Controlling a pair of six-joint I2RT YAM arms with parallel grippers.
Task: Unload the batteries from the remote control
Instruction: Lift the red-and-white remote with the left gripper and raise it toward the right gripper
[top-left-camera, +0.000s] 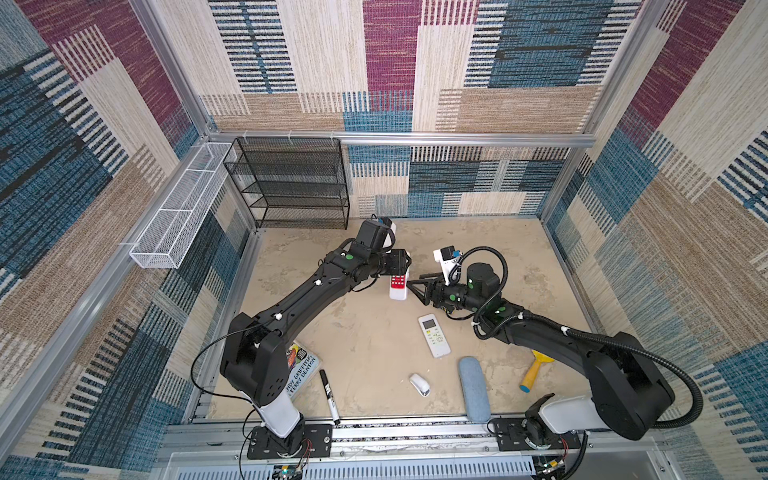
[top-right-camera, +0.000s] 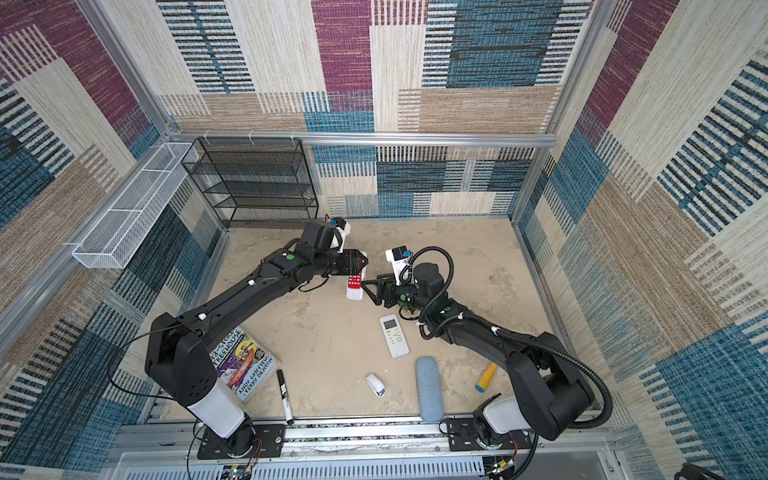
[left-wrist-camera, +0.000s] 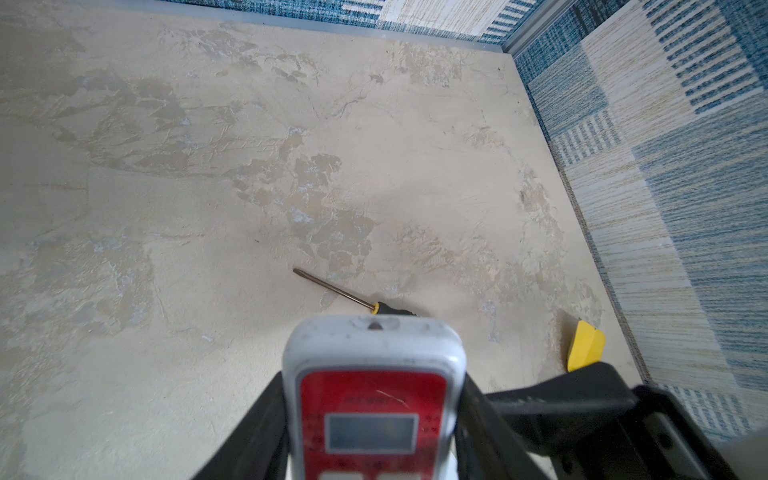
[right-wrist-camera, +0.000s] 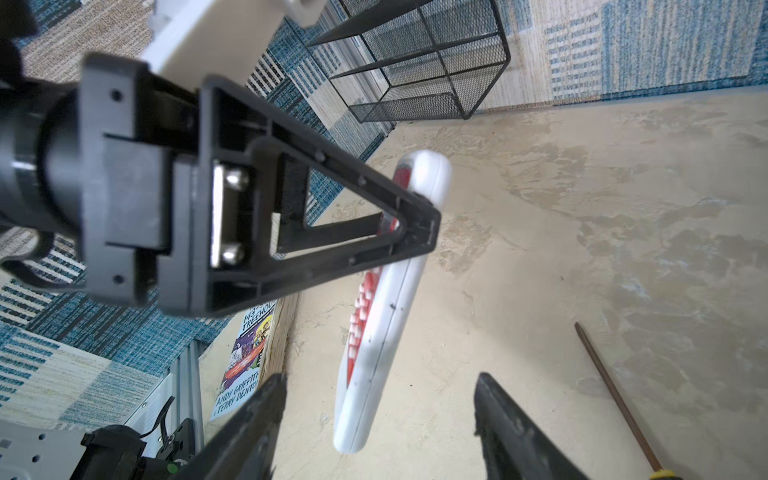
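Red-faced white plastic: the remote control is clamped across its width in the left gripper, gripped near the display end. By its shadow in the right wrist view, it is lifted clear of the table, toward the middle of the workspace. The right gripper stands open and empty, its fingers on either side of the remote's plain white end without touching it.

No batteries show anywhere, and no view shows the back of the casing squarely, so its state cannot be told. As I judge it, the unloading has hardly begun — opening the back and lifting out the batteries are all left to do.

In both top views the long axis runs roughly from far wall to near edge, with the plain end nearest and the button face turned up.
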